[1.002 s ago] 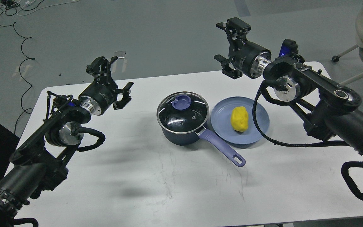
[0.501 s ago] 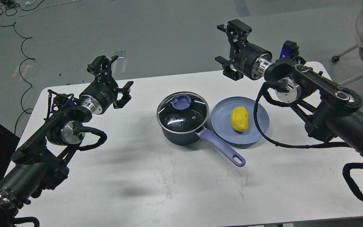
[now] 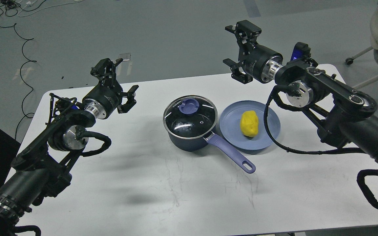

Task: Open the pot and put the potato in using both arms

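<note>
Where the white table (image 3: 182, 196) lies nearest, its top is bare, scuffed with faint cracks and dim shadows. Further in, at the middle, stands the pot (image 3: 190, 126), its glass lid (image 3: 190, 117) seated on the rim with the purple knob toward the far side, and its lavender handle (image 3: 230, 153) running toward the near right. Just beside it on the right lies a light-blue plate (image 3: 267, 131), touching or nearly touching the pot, and the potato (image 3: 249, 123) rests on the plate. Left of the pot and well apart from it, the left gripper (image 3: 118, 80) hangs above the table with its fingers spread wide and nothing between them. Beyond the plate, over the table's far edge, the right gripper (image 3: 240, 49) is held high, its fingers also parted and empty. Behind the table stretches a grey floor (image 3: 176, 36); black cables (image 3: 18, 42) trail across it at the far left, and a wheeled chair (image 3: 377, 42) shows at the far right.
</note>
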`<action>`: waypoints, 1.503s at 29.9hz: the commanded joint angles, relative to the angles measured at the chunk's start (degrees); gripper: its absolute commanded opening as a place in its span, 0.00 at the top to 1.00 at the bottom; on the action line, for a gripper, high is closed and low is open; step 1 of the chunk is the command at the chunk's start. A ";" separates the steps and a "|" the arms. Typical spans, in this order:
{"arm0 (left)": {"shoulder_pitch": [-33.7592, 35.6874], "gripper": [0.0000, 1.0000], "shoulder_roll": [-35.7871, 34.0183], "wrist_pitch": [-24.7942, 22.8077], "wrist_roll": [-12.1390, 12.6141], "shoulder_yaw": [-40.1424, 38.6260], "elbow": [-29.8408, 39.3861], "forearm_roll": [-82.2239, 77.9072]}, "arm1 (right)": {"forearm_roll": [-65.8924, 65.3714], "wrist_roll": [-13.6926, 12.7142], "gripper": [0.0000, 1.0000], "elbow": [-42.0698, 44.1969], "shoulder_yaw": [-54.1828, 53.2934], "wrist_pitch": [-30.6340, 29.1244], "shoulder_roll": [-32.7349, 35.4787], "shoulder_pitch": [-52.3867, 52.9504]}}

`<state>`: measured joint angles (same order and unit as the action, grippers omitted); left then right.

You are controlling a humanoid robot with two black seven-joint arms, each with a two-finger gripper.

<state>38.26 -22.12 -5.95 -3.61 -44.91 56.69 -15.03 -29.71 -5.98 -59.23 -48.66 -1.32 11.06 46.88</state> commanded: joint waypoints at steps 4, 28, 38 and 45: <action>0.33 0.02 0.15 0.07 0.00 0.00 0.00 0.00 | 0.01 0.00 0.00 -0.54 0.06 0.00 0.11 -0.12; 0.42 0.02 -0.20 1.55 -0.53 -0.70 0.00 0.00 | 0.01 0.00 0.00 -0.98 0.15 0.00 0.11 -0.30; 3.58 0.02 -3.81 3.32 1.15 0.18 2.38 -19.33 | 0.01 0.09 0.00 -1.24 0.24 0.00 0.37 -0.30; 7.27 0.02 -8.38 7.79 0.88 1.50 5.89 -51.46 | 0.01 0.18 0.00 -2.12 0.24 0.00 1.42 -0.56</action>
<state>44.41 -29.50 -1.21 -2.63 -43.73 61.60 -53.70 -29.71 -5.80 -60.88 -48.46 -1.32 12.17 46.46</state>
